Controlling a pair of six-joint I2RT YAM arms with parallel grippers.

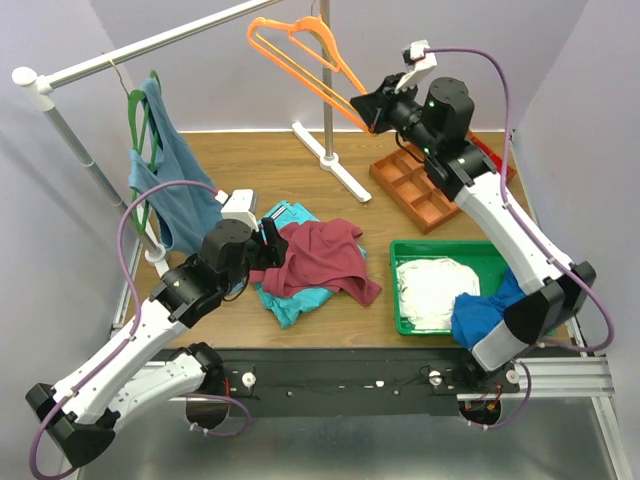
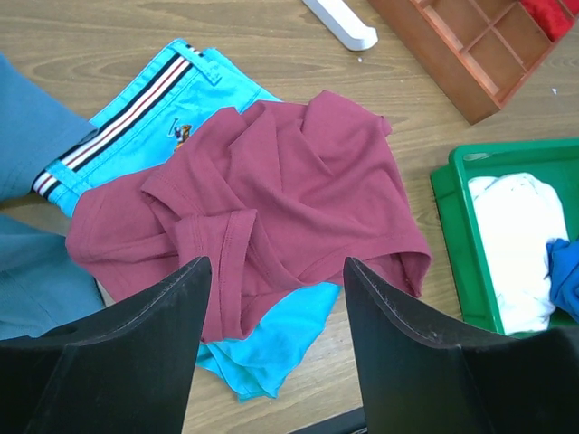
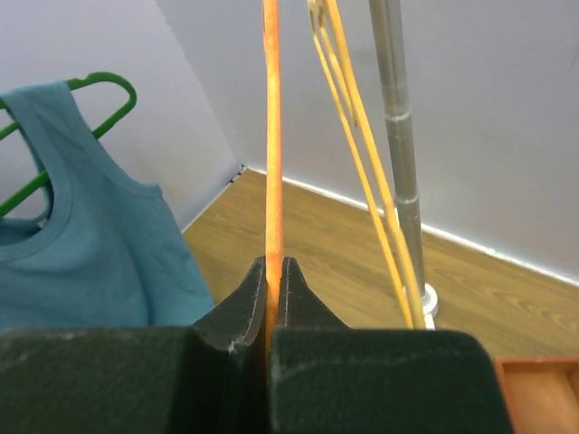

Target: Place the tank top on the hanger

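Note:
The maroon tank top (image 1: 322, 258) lies crumpled on the table over a turquoise garment (image 1: 283, 300). My left gripper (image 1: 272, 242) is open and empty, just left of and above the tank top. In the left wrist view the tank top (image 2: 298, 172) lies between and beyond the spread fingers of the gripper (image 2: 276, 262). My right gripper (image 1: 372, 110) is raised at the back and shut on one arm of the orange hanger (image 1: 300, 50), which is tilted up by the rail. In the right wrist view the hanger (image 3: 271, 136) runs up out of the closed gripper (image 3: 273, 269).
A blue-grey tank top (image 1: 180, 195) hangs on a green hanger (image 1: 135, 110) at the left. A yellow hanger (image 3: 362, 145) hangs beside the rack pole (image 1: 327, 80). A brown compartment tray (image 1: 420, 190) and a green tray (image 1: 440, 246) with white and blue cloths stand at the right.

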